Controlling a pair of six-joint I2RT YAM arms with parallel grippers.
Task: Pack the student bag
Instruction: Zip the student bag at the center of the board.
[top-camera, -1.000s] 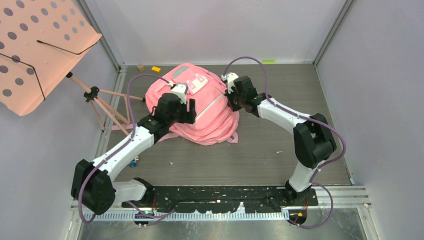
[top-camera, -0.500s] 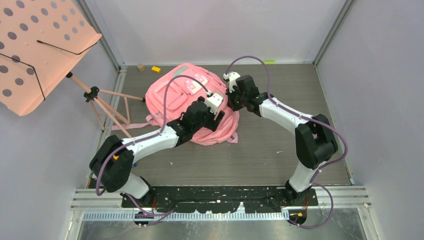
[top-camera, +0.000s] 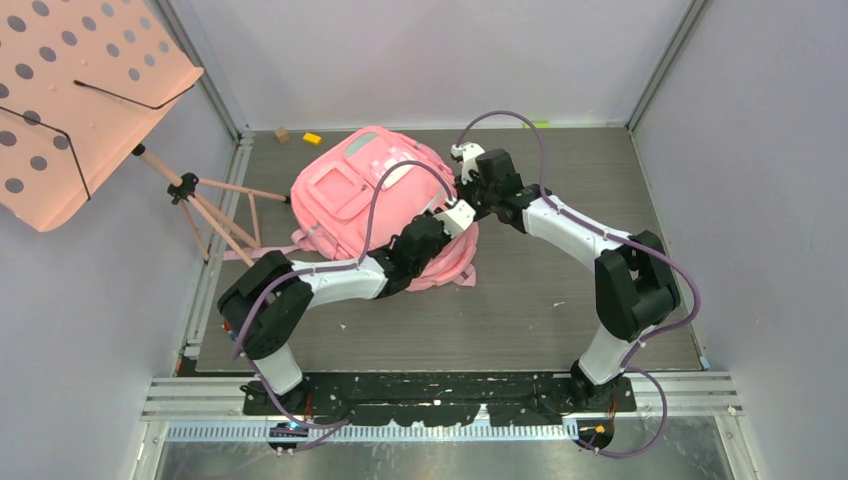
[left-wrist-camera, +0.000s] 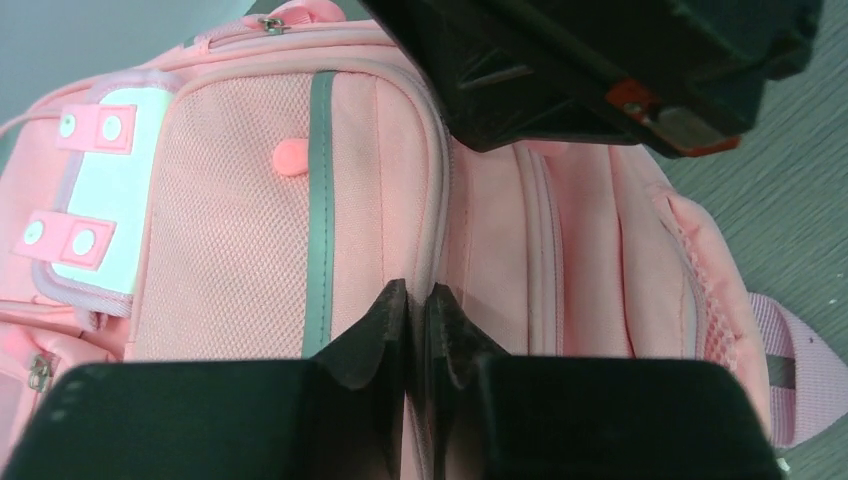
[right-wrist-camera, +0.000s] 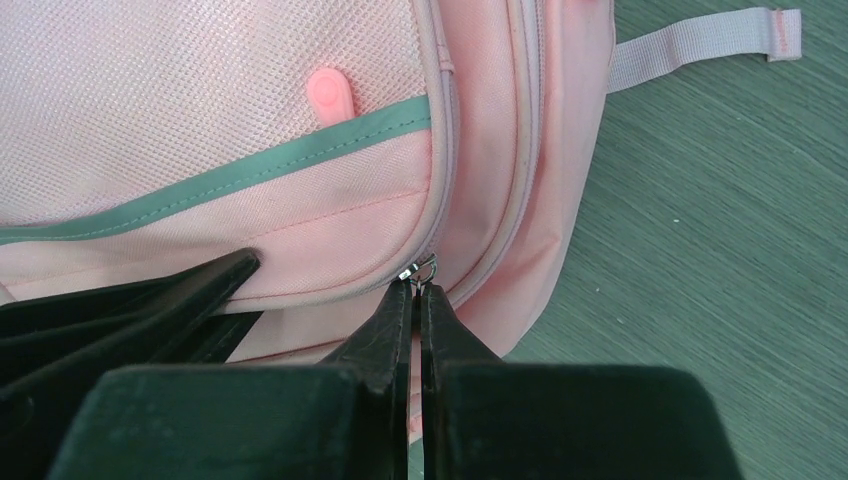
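Pink student bag (top-camera: 340, 190) lies beneath both pincers. The right pincer (right-wrist-camera: 418, 288) is clamped on its zipper pull (right-wrist-camera: 427, 266); the left pincer (left-wrist-camera: 417, 298) pinches the seam (left-wrist-camera: 441, 225) alongside. Best pull along the track, fabric held taut.

Fingers (right-wrist-camera: 392, 325) pinched on zip pull (right-wrist-camera: 425, 268) at student bag (right-wrist-camera: 200, 120) seam.

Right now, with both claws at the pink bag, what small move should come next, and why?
Probably the right claw should draw the zipper pull along its track. It is shut on that pull, and the left claw seems to pinch the student bag beside the zipper, bracing the fabric.
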